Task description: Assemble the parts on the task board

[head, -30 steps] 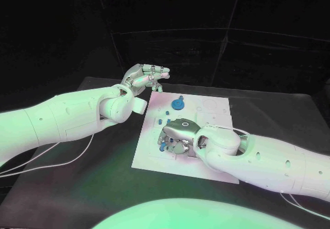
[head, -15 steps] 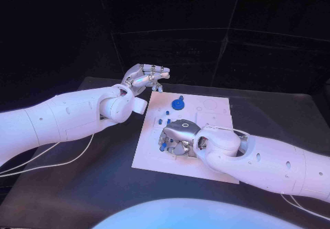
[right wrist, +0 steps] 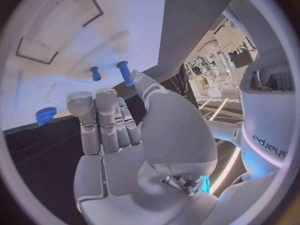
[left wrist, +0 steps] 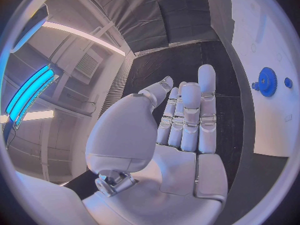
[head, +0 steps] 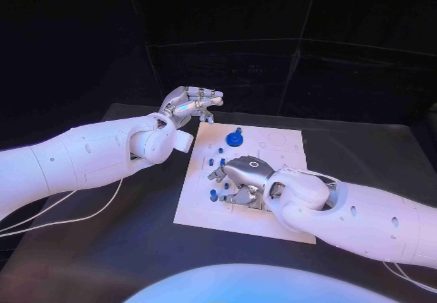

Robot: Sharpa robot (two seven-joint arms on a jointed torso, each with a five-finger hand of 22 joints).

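Note:
The white task board [head: 206,212] lies in the middle of the table. A blue gear [head: 235,137] stands near its far edge, also in the left wrist view as the gear [left wrist: 267,79]. Small blue pegs [head: 211,161] stand behind my right hand [head: 242,181], and more pegs [head: 214,195] just left of its fingers. That hand hovers low over the board's middle, fingers pointing left and holding nothing. In the right wrist view its thumb lies next to an upright peg [right wrist: 125,73]. My left hand [head: 191,101] hangs empty above the board's far left corner, fingers side by side.
The black table [head: 109,252] surrounds the board. A thin cable [head: 91,211] trails under my left arm. The board [right wrist: 75,15] has an outlined rectangular recess [right wrist: 57,29] and a small blue gear-like piece [right wrist: 45,116] near its edge.
My right hand has shifted slightly to the right and turned, showing more of the pegs by its fingers. The left hand has stayed put.

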